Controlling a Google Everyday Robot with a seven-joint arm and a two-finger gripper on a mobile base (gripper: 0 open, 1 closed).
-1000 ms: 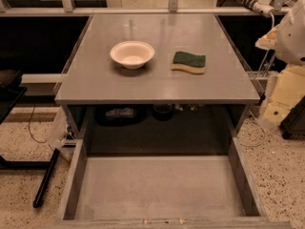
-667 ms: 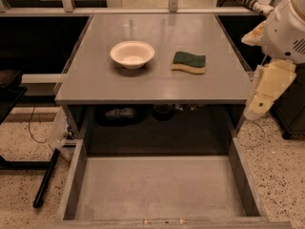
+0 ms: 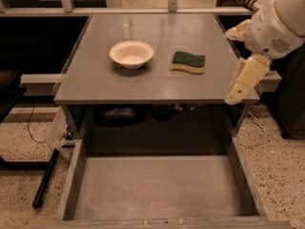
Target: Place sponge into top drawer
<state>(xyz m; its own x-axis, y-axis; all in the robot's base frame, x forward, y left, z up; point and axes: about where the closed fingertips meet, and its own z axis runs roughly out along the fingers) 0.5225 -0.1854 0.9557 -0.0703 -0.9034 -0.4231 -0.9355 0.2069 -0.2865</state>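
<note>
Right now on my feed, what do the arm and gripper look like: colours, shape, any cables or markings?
The arm is a bulky, rounded white shell with a patch of small vent dots on its side; no cables or lettering show. The gripper, at the right front edge of the table, is cream, long and tapered toward its tip.
</note>
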